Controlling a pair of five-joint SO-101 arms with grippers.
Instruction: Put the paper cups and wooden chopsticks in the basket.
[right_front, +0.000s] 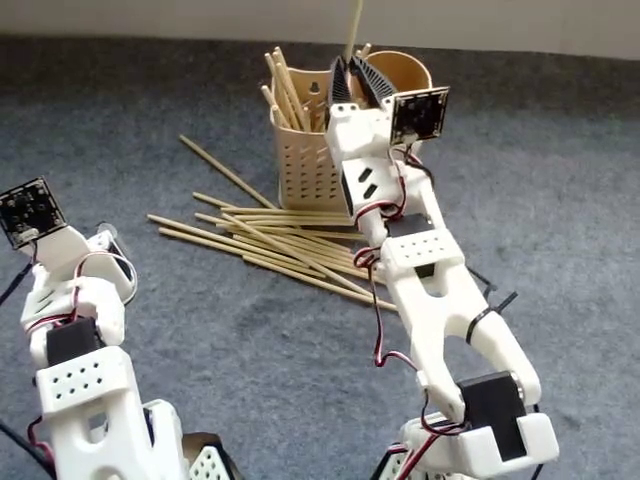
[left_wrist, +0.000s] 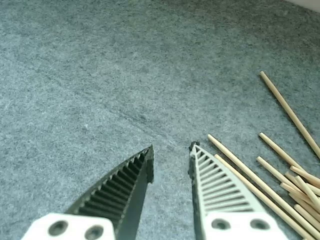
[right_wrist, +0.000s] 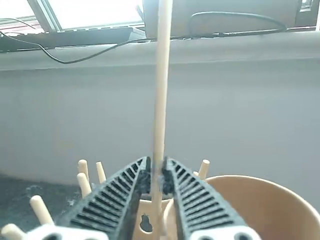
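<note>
While the high view sets our right gripper (right_front: 350, 65) over the basket (right_front: 300, 170), beside the paper cup (right_front: 410, 70), its wrist view brings us the grip itself: jaws pinched on a pale, smooth, round chopstick (right_wrist: 162, 75) standing upright between the tips. Our left gripper (left_wrist: 171, 155) hangs parted over grey carpet (left_wrist: 100, 75), loose chopsticks (left_wrist: 280, 185) fanned out just beside it.

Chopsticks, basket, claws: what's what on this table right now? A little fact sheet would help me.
Basket: upright, with several standing chopsticks in it.
Paper cup: right by the basket; inside or outside, can't tell.
Loose chopsticks: a pile lying on the grey carpet.
Right claw: shut on one upright chopstick, above the basket.
Left claw: open, low over the carpet beside the pile.
</note>
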